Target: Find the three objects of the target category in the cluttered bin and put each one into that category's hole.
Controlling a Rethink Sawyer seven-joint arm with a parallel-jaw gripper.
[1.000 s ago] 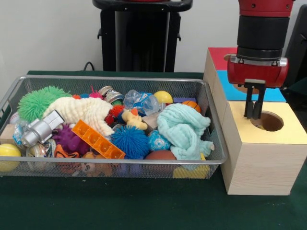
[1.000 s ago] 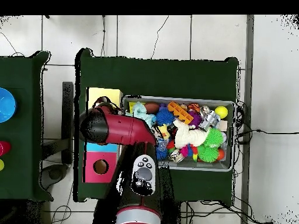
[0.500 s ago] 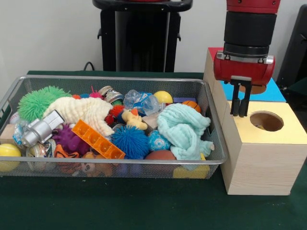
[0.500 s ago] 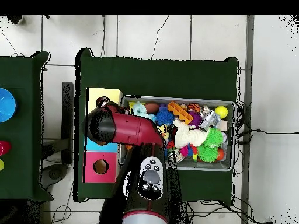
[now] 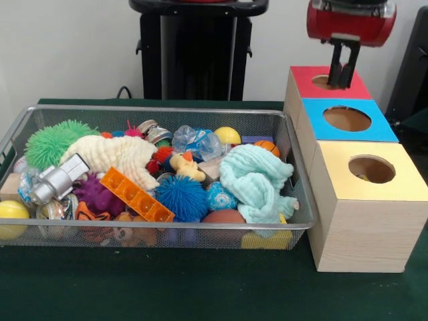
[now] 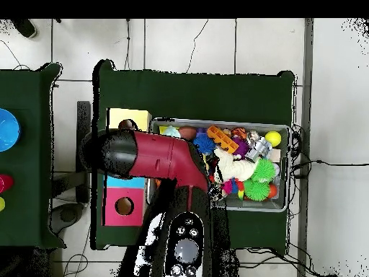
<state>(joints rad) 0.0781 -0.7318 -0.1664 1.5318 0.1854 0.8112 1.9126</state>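
The wire bin (image 5: 160, 111) is full of mixed toys: a green spiky ball (image 5: 52, 140), a cream plush (image 5: 114, 154), an orange brick (image 5: 136, 194), a blue spiky ball (image 5: 180, 198), a mint cloth (image 5: 257, 179), a yellow ball (image 5: 227, 136) and a rubber duck (image 5: 184, 166). To its right stand three boxes with round holes: yellow top (image 5: 372, 169), blue top (image 5: 347, 118), red top (image 5: 321, 81). My gripper (image 5: 340, 83) hangs high over where the yellow and blue boxes meet, shut and holding nothing. Overhead, the red arm (image 6: 148, 155) hides the gripper and the blue box.
A silver toy (image 5: 57, 180), a purple spiky toy (image 5: 97, 195) and another yellow ball (image 5: 12, 217) lie at the bin's left end. A black stand (image 5: 197, 53) rises behind the bin. Overhead, the yellow box (image 6: 128, 117) and red box (image 6: 124, 206) show beside the arm.
The gripper has risen and moved from beside the yellow box's hole back toward the blue box. Nothing in the bin has moved.
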